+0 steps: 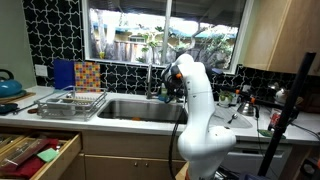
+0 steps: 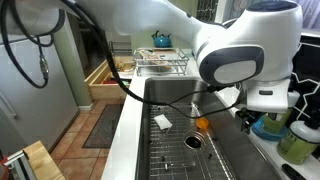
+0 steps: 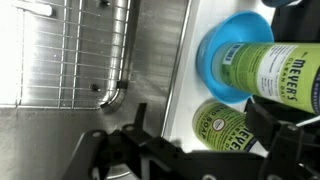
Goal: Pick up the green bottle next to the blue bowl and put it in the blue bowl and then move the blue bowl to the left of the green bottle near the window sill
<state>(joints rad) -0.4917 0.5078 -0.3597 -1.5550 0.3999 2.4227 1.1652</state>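
In the wrist view the blue bowl (image 3: 228, 45) sits on the pale counter beside the sink, and a green bottle (image 3: 285, 72) with a Meyer's label stands upright in it. A second green bottle (image 3: 222, 125) rests on the counter just below the bowl. My gripper (image 3: 198, 113) is open, its dark fingers (image 3: 268, 118) both standing on the sink side of this second bottle without touching it. In an exterior view the bowl (image 2: 265, 126) and a green bottle (image 2: 297, 142) show under my wrist. The window sill (image 1: 160, 63) runs behind the sink.
The steel sink (image 1: 140, 108) with a wire grid (image 3: 70, 50) lies beside the bowl. A faucet (image 1: 152, 80) stands at the back. A dish rack (image 1: 70, 100) and a blue kettle (image 1: 8, 86) are further along, above an open drawer (image 1: 40, 152). An orange item (image 2: 202, 125) lies in the sink.
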